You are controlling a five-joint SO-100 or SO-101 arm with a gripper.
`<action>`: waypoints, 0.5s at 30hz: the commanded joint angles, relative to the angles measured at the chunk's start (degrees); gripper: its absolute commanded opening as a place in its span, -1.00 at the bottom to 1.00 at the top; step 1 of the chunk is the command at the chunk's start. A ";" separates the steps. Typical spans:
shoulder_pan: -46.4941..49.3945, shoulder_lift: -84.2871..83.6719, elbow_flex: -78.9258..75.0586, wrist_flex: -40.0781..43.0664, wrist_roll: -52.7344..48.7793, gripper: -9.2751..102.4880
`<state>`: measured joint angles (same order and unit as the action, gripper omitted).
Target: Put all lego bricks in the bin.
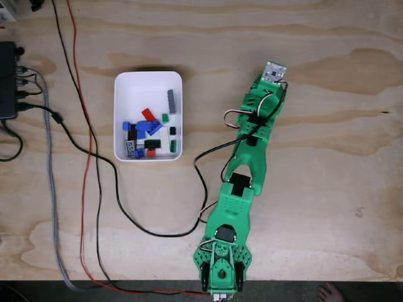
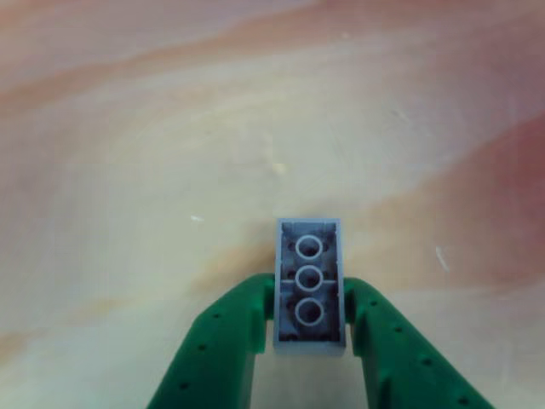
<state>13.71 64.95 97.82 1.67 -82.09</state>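
- Fixed view shows us most lego bricks (image 1: 148, 129) already lying in the white bin (image 1: 140, 80); we see none loose on the table (image 1: 327, 157).
- Up close, our green fingers (image 2: 306, 319) pinch a grey brick (image 2: 309, 285) above bare wood, still to be carried across.

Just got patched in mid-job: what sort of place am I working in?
Likely a hobbyist's home workbench: a bare plywood table, loose cables running to a black box, and a person's bare toes at its edge.
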 commanded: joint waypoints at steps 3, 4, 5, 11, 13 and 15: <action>-22.32 41.40 -9.40 50.01 20.65 -0.84; -25.31 41.04 -12.39 55.11 23.99 -0.84; -28.13 39.99 -15.03 58.62 27.25 -0.84; -50.19 36.04 -21.88 69.17 39.81 -0.84; -53.88 32.43 -23.55 71.19 42.19 -0.84; -54.32 30.32 -21.18 70.14 43.77 -0.84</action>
<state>-36.65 94.57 80.33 68.64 -42.45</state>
